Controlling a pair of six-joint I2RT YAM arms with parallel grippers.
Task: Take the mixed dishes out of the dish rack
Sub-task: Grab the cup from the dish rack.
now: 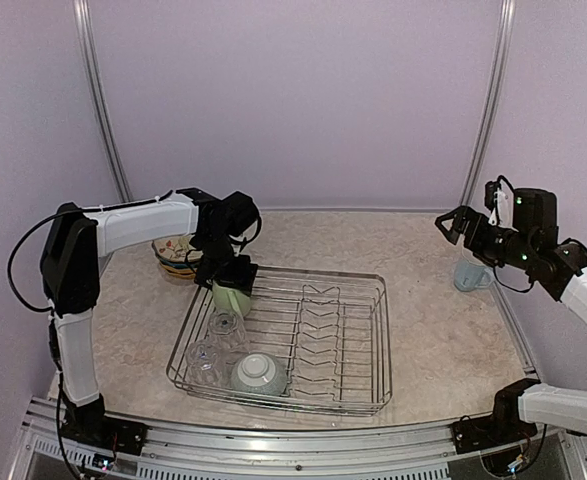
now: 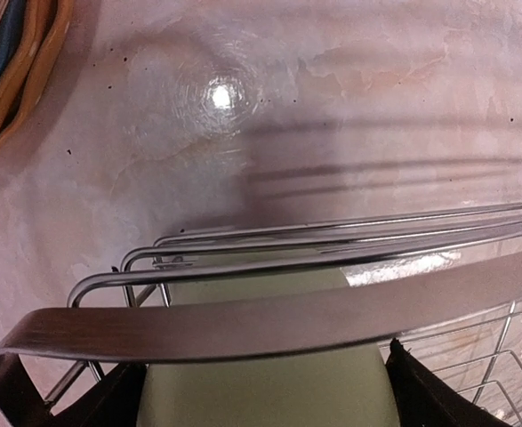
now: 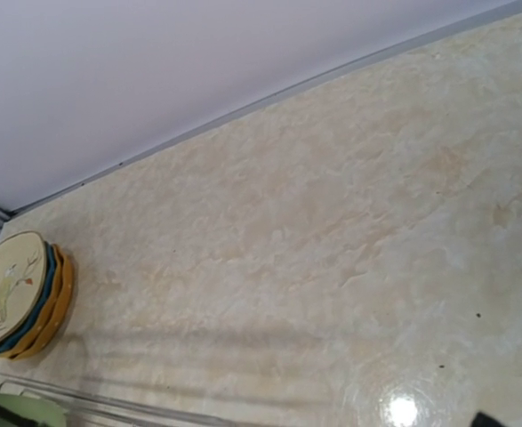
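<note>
While the pale green mug (image 1: 230, 298) stands in the upper-left corner of the dish rack (image 1: 384, 300), we judge the unloading a little past its midpoint. The left hand (image 1: 235, 274) is down over that mug. In the left wrist view its dark fingers (image 2: 109, 400) stand either side of the green wall, so we read it as closing but not yet clamped on the mug, which has not yet cleared the rack's rim wires.

Already out on the worktop (image 1: 443, 340) is a stack of plates (image 1: 176, 256) at the left of the top view, just beyond the rack's far-left corner. The cream plate (image 3: 7, 276) lies uppermost, with blue and yellow rims showing beneath. The light blue mug (image 1: 470, 275) is out too, upright near the right edge and well apart from the rack.

Left to move, besides the green mug, are the clear glasses (image 1: 213, 345), bunched in the rack's lower-left part, and the pale grey-green bowl (image 1: 260, 375), upside down just to their right. The prong rows across the middle and right of the rack hold nothing.

The right hand (image 1: 455, 226) hovers above the light blue mug in the upper right of the frame, fingers apart, carrying nothing.
</note>
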